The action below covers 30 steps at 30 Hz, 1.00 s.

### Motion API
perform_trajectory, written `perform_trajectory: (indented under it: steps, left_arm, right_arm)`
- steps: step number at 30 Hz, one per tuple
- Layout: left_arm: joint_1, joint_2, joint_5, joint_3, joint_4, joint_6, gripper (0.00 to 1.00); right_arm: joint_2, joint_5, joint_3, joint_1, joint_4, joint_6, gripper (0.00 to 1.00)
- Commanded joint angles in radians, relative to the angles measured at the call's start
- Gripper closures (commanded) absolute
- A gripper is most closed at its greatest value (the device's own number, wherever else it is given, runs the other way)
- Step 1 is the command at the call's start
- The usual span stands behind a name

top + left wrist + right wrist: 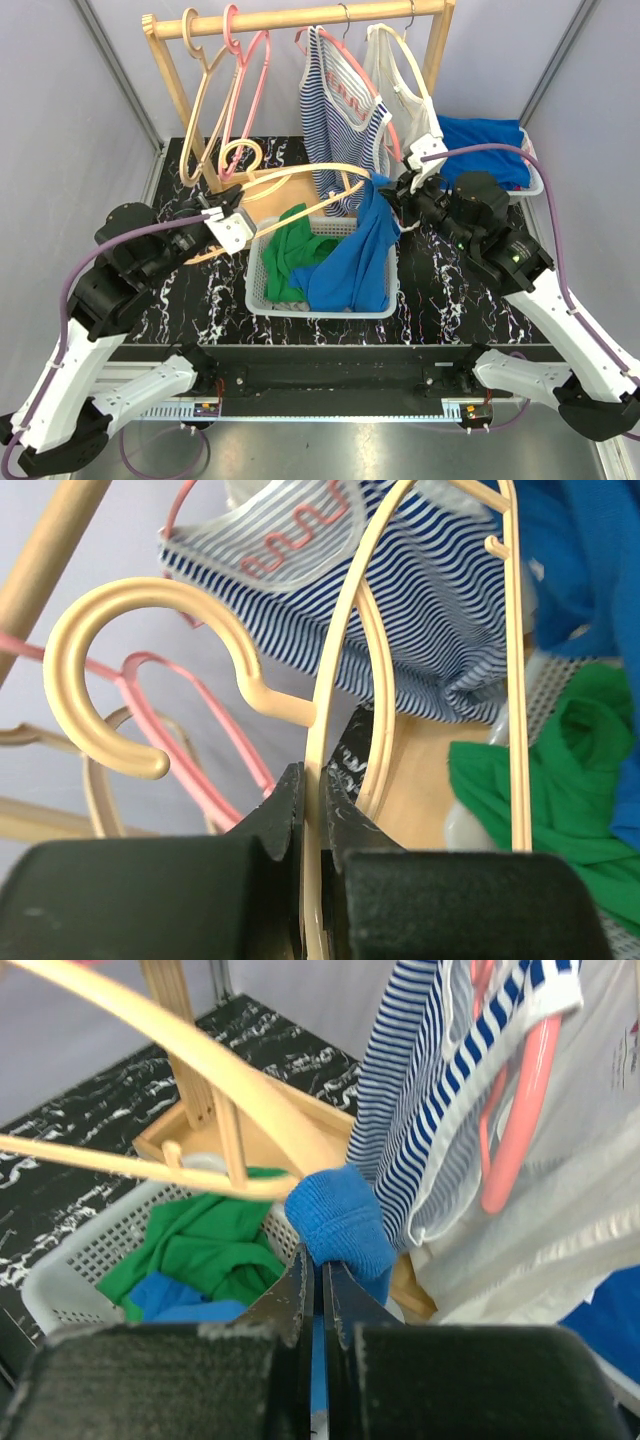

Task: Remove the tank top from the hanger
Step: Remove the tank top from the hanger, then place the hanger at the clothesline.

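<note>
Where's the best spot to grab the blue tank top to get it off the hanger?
Grip the blue tank top by its strap, looped over the tip of the cream hanger, coming from the right: the arm ends there, so it should slide off.

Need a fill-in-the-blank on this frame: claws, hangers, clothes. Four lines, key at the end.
1. The left claw is ____ on the cream hanger.
2. The right claw pinches the strap of the ____ tank top.
3. The white basket holds a ____ garment.
4. The ____ top hangs on a pink hanger.
Missing words: shut; blue; green; striped.
</note>
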Motion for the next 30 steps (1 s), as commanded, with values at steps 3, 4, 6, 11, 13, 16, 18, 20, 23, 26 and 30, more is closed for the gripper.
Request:
perform_trajectory:
  steps: [3, 4, 6, 11, 13, 16, 18, 20, 23, 26, 30]
  left_arm:
    - [0.005, -0.082, -0.185, -0.011, 0.071, 0.066, 1.0]
    - [0.005, -0.091, -0.206, -0.016, 0.071, 0.063, 1.0]
    - [0.005, -0.115, -0.292, -0.036, 0.1, 0.044, 1.0]
    - [0.005, -0.169, -0.325, -0.054, 0.182, -0.022, 1.0]
    - [0.003, -0.166, -0.317, -0.037, 0.194, -0.049, 1.0]
    - [0.005, -0.165, -0.277, -0.029, 0.2, -0.054, 1.0]
    - [0.005, -0.166, -0.251, -0.03, 0.199, -0.056, 1.0]
    - [0.005, -0.163, -0.224, -0.028, 0.2, -0.059, 1.0]
    - [0.005, -0.146, -0.155, -0.025, 0.19, -0.059, 1.0]
    - [0.005, -0.11, -0.07, -0.01, 0.173, -0.059, 1.0]
    - [0.005, -0.079, 0.019, -0.014, 0.148, -0.086, 1.0]
  right_arm:
    - [-0.024, 0.011, -0.002, -0.019, -0.001, 0.004, 1.0]
    - [-0.015, 0.0, 0.001, -0.02, -0.004, 0.003, 1.0]
    - [-0.007, -0.024, 0.008, -0.02, -0.007, 0.006, 1.0]
    - [0.085, -0.32, 0.065, -0.019, -0.001, 0.052, 1.0]
    - [0.149, -0.439, 0.085, -0.019, 0.035, 0.096, 1.0]
    - [0.214, -0.527, 0.104, -0.014, 0.086, 0.129, 1.0]
    - [0.225, -0.529, 0.082, -0.005, 0.098, 0.129, 0.99]
    - [0.214, -0.523, 0.038, 0.001, 0.097, 0.112, 0.93]
    - [0.183, -0.491, 0.005, 0.013, 0.013, 0.031, 0.47]
    - [0.134, -0.442, 0.022, 0.015, -0.099, -0.031, 0.32]
    - [-0.004, -0.426, 0.067, 0.015, -0.197, -0.066, 0.06]
